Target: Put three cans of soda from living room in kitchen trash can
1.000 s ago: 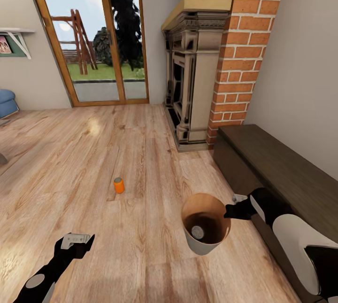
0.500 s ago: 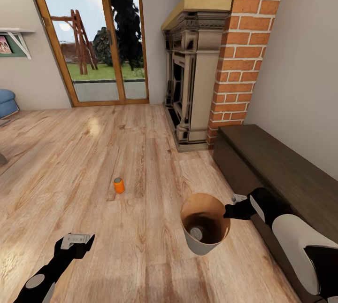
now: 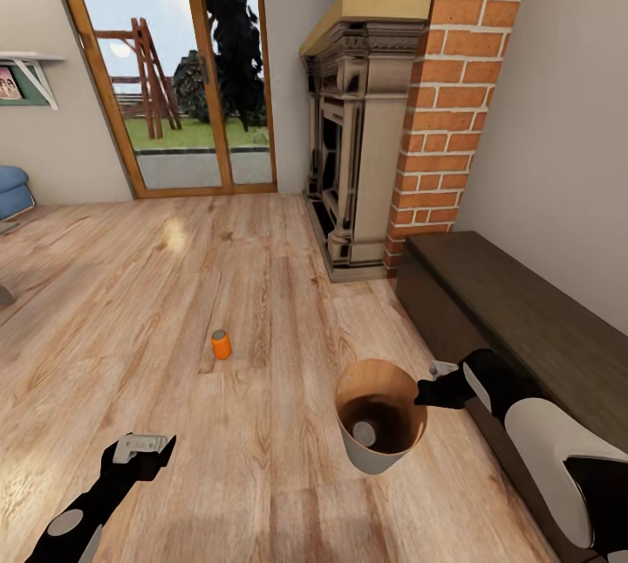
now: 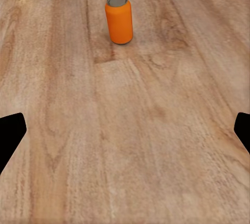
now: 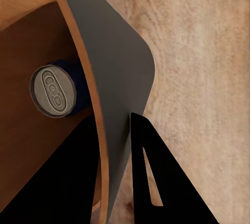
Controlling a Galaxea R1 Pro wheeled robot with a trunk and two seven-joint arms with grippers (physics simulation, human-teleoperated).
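Note:
An orange can of soda [image 3: 221, 344] stands upright on the light wood floor, some way ahead of my left gripper [image 3: 142, 448]. The left wrist view has the same can [image 4: 119, 19] beyond the gripper [image 4: 125, 133], which is open and holds nothing. My right gripper [image 3: 426, 393] is shut on the rim of the tash can [image 3: 375, 458], a grey bucket with a tan rim and brown inside. In the right wrist view its fingers [image 5: 156, 182] straddle the grey wall [image 5: 114, 73]. A dark blue can [image 5: 54, 91] with a grey top lies inside [image 3: 365, 433]. The third can is out of view.
A brick fireplace [image 3: 358, 135] rises ahead on the right. A long dark wooden bench [image 3: 515, 310] runs along the right wall beside my right arm. Glass patio doors [image 3: 174, 65] are at the back, and a blue sofa's edge [image 3: 10, 188] is at far left.

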